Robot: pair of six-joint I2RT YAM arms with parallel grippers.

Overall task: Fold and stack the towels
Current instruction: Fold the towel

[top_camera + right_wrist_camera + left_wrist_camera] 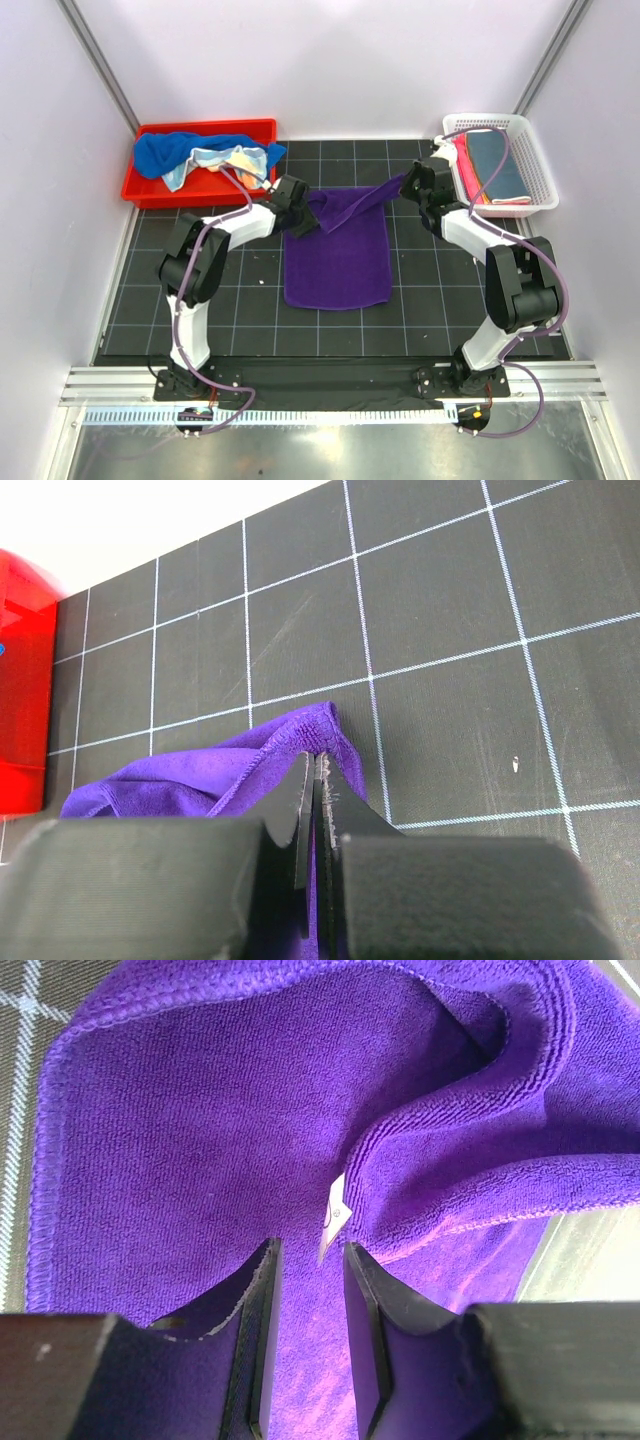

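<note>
A purple towel [335, 265] lies on the black grid mat, its far part bunched and drawn up toward the right. My right gripper [406, 186] is shut on that raised corner; in the right wrist view the jaws [315, 762] pinch the towel's hemmed edge [325, 725] above the mat. My left gripper [303, 222] hovers over the towel's far left part. Its jaws [310, 1250] stand open, with a gap over the purple cloth [200, 1110] and a small white label [335, 1215] just past the tips. Nothing is between them.
A red bin [200, 127] at the back left holds a bright blue towel [165, 150] and a pale multicolour towel [225, 160]. A white mesh basket [538, 175] at the back right holds folded pink [465, 165] and slate blue [495, 165] towels. White walls enclose the mat.
</note>
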